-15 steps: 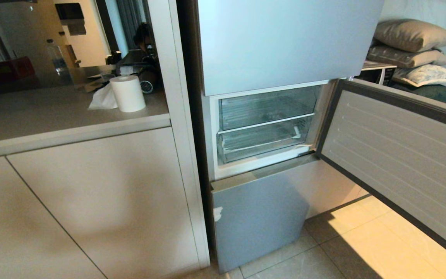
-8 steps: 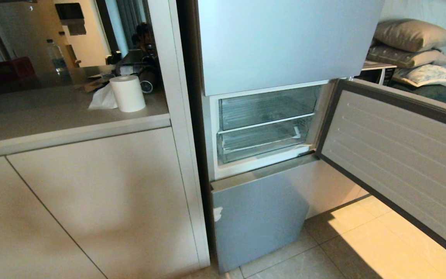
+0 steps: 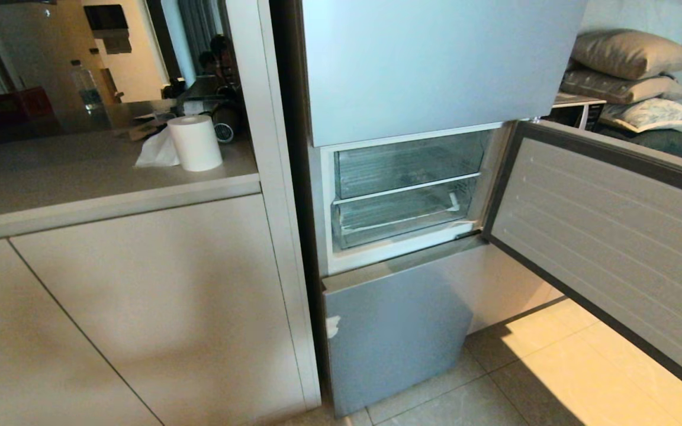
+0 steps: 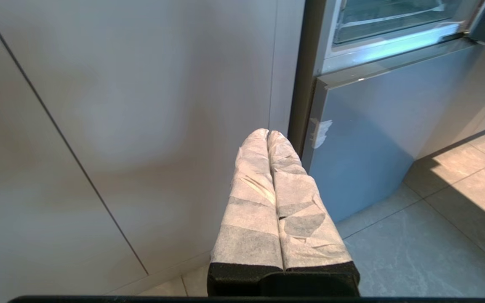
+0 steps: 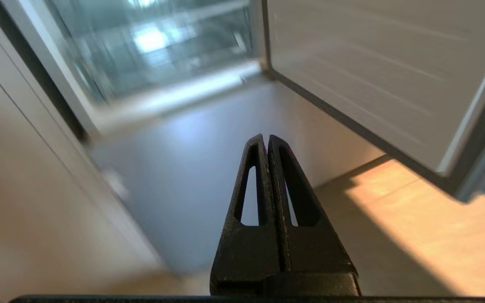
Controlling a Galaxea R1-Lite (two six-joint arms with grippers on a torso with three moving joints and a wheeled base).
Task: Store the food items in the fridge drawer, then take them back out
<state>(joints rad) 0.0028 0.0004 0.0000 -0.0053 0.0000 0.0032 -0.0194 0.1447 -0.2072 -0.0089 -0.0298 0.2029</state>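
Head view puts the clear plastic fridge drawer [image 3: 397, 219] pushed in at frame centre; no food item visible anywhere; my black right gripper [image 5: 267, 141] and tape-wrapped left gripper [image 4: 267, 134] are both pressed together; next, I judge, pulling that drawer out.

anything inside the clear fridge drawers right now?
Through their fronts, the upper clear flat-fronted compartment and the lower transparent ribbed plastic drawer show only ribbing and reflections, no food visible. Their back corners are hidden by glare.
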